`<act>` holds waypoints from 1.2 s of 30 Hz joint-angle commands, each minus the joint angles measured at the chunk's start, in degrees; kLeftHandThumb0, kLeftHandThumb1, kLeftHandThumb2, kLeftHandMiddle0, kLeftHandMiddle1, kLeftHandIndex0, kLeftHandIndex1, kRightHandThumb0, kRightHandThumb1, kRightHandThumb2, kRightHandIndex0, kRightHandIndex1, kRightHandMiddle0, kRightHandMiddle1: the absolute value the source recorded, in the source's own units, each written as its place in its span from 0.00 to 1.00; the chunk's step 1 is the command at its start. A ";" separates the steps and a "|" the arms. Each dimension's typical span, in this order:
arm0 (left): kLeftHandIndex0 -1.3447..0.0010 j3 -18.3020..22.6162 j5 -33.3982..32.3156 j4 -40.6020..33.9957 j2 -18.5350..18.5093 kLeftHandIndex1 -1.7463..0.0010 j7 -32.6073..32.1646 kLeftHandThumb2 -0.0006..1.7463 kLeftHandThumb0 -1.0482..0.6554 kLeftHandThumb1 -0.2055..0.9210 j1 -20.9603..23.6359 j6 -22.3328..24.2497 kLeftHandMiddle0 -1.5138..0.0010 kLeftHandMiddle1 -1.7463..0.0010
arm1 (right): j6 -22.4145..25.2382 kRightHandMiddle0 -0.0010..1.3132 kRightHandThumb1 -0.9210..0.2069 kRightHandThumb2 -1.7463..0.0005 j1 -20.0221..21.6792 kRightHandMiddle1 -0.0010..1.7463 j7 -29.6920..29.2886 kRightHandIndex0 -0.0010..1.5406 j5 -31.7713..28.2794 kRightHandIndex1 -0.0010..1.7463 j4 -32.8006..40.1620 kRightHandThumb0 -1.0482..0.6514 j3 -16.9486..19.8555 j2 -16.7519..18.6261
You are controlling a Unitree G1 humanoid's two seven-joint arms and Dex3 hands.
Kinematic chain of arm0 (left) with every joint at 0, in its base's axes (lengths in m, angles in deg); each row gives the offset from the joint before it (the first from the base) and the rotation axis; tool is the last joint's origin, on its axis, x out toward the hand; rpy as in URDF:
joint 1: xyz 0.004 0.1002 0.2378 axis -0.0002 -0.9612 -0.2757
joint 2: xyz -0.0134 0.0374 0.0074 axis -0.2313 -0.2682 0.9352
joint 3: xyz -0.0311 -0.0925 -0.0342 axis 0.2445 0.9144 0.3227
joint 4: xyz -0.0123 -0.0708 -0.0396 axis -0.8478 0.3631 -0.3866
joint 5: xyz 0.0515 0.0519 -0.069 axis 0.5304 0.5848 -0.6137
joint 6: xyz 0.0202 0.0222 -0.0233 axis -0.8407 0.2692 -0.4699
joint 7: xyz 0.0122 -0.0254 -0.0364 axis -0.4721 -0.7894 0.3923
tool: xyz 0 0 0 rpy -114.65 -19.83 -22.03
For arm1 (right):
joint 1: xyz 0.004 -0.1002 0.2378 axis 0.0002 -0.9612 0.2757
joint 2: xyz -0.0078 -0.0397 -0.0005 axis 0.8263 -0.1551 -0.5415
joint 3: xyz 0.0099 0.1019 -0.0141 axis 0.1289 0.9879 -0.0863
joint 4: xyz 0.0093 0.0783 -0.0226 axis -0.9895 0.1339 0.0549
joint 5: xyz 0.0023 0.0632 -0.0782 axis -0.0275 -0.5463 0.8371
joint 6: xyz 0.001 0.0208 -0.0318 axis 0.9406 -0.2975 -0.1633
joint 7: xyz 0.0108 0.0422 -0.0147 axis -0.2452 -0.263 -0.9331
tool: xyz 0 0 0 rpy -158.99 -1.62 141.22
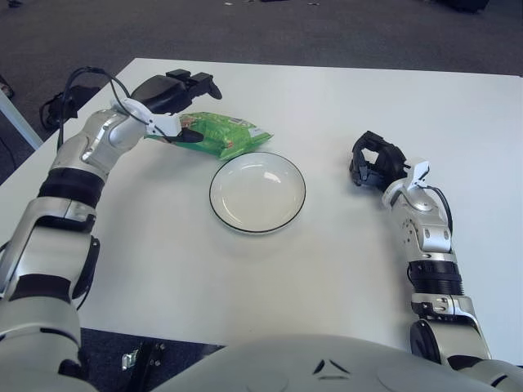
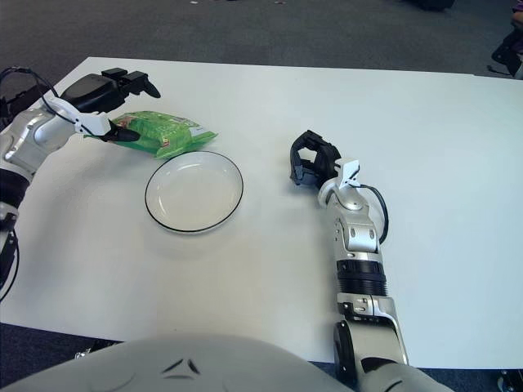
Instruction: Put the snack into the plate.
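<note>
A green snack bag (image 1: 227,135) lies flat on the white table (image 1: 245,278), just behind and to the left of an empty white plate (image 1: 257,193) with a dark rim. My left hand (image 1: 194,108) is low at the bag's left end. Its fingers (image 1: 200,79) reach over the far side of the bag and its thumb (image 1: 188,135) lies against the near side. The hand is spread and the bag stays flat on the table. My right hand (image 1: 372,159) shows to the right of the plate with its fingers curled, holding nothing.
Black cables (image 1: 61,102) loop from my left wrist along my left forearm. The table's far edge runs close behind the bag, with dark floor beyond it. Bare tabletop stretches in front of the plate and between the plate and my right hand.
</note>
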 commanded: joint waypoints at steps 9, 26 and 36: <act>1.00 -6.15 8.71 5.21 -0.99 1.00 -1.37 0.27 0.05 0.77 6.07 -1.77 1.00 1.00 | 4.14 0.40 0.44 0.32 -4.39 1.00 -0.29 0.76 1.38 1.00 -3.87 0.35 -1.69 -0.34; 1.00 -9.60 8.80 18.10 5.77 1.00 -3.03 0.23 0.06 0.74 10.91 -1.30 1.00 1.00 | 3.07 0.41 0.45 0.32 -4.85 1.00 0.05 0.76 1.75 1.00 -3.64 0.35 -2.60 -0.85; 1.00 -11.95 9.60 25.14 10.79 1.00 -5.40 0.24 0.05 0.74 13.34 0.31 1.00 1.00 | 2.49 0.43 0.48 0.29 -5.42 1.00 1.04 0.81 2.05 1.00 -2.84 0.35 -3.94 -1.89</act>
